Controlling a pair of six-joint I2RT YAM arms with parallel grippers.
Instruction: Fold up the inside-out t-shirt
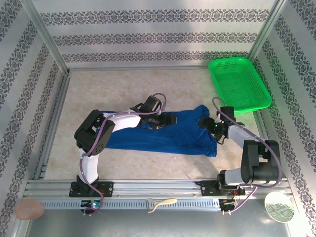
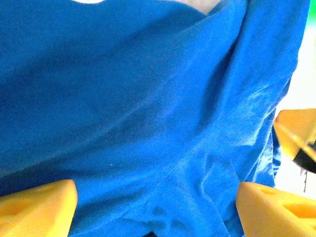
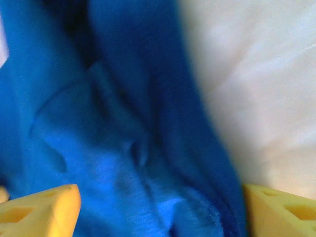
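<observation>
Overhead cam is showing a royal blue, soft, wrinkly cloth t-shirt (image 1: 168, 138) lying in a long band across the middle of the pale beige table (image 1: 123, 84), running left to right btwn the two arms. Left gripper (image 1: 167, 120) is hanging over the shirt's far edge near its centre. Right gripper (image 1: 203, 122) is sitting at the shirt's right end, where the cloth is standing up in a small peak. The two grippers are sitting near each other. A bright green rectangular plastic mesh basket (image 1: 239, 84) is resting at the far right corner, apart from the shirt.

Fingers are reading too small from overhead; the wrist cams are giving that detail. Left wrist cam is looking onto blue cloth w/ soft folds. The left gripper (image 2: 155, 192) is holding its yellow fingers (image 2: 39, 210) spread wide, w/ cloth lying btwn and below them, not clamped. A yellow-and-black part (image 2: 296, 136) is poking in at the right edge; can't tell what it belongs to.

Right wrist cam is showing the right gripper (image 3: 160, 197) w/ jaws also standing wide apart, straddling the shirt's creased edge: blue cloth on the left, bare table (image 3: 256, 74) on the right. Can't tell whether either pair of fingertips is touching the cloth.
</observation>
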